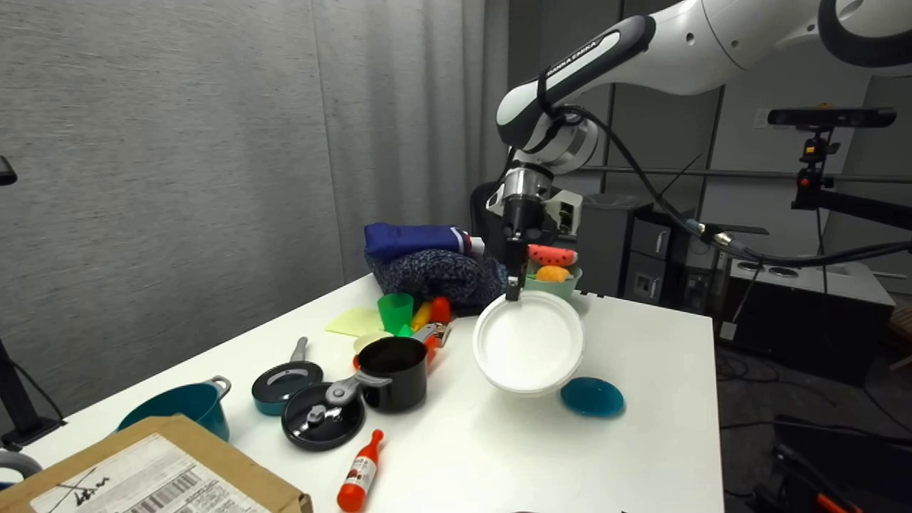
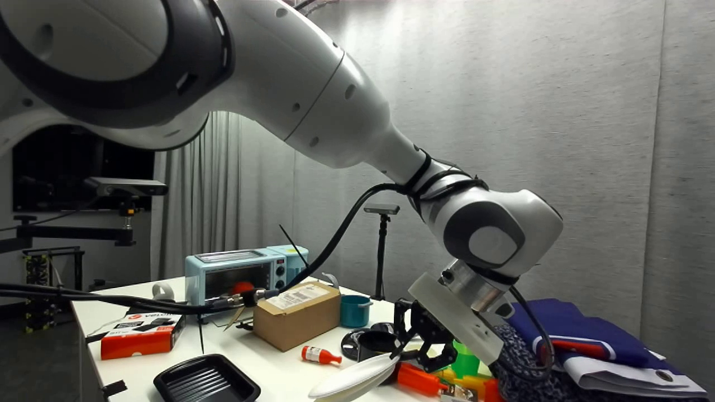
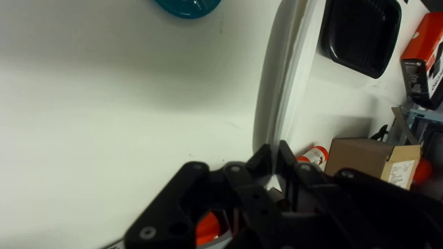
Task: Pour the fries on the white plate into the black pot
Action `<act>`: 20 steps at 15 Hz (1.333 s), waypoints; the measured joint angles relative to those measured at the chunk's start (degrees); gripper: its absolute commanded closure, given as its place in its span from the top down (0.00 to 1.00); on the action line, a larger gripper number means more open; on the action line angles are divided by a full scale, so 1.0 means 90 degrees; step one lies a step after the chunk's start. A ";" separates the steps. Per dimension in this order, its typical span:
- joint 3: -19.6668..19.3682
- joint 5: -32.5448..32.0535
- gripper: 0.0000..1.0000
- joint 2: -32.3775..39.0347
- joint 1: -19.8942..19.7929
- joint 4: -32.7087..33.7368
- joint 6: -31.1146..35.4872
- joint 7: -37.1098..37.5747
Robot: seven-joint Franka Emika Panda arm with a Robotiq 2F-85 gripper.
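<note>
White plate [image 1: 529, 345] pinched by its rim in the claw [image 3: 274, 149].
It is tilted steeply above the counter [image 1: 641, 463]; the black pot [image 1: 405, 390] is set upright there, apart from the plate, its inside too dark to read.

mounted cameras [image 1: 831, 117] and a robot arm [image 2: 313, 95] suggest a lab.

Wrist view: hand [image 3: 275, 152] blurred, teal dish [image 3: 188, 8] cropped. Black pot [image 1: 404, 388]: inside apparently too dark to tell.

The arm [image 2: 313, 100] slopes downward, wrist [image 2: 497, 237] bent, jaws clamped tight and angled down.
</note>
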 measured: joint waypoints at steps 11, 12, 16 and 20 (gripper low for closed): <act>0.0179 0.0227 0.02 0.1113 0.0015 0.0397 0.0359 -0.0037; 0.0185 0.0227 0.02 0.1181 0.0017 0.0461 0.0392 -0.0037; 0.0261 0.0220 0.02 0.1482 0.0054 0.0787 0.0468 -0.0031; 0.0319 0.0143 0.02 0.1791 0.0125 0.1135 0.0470 -0.0006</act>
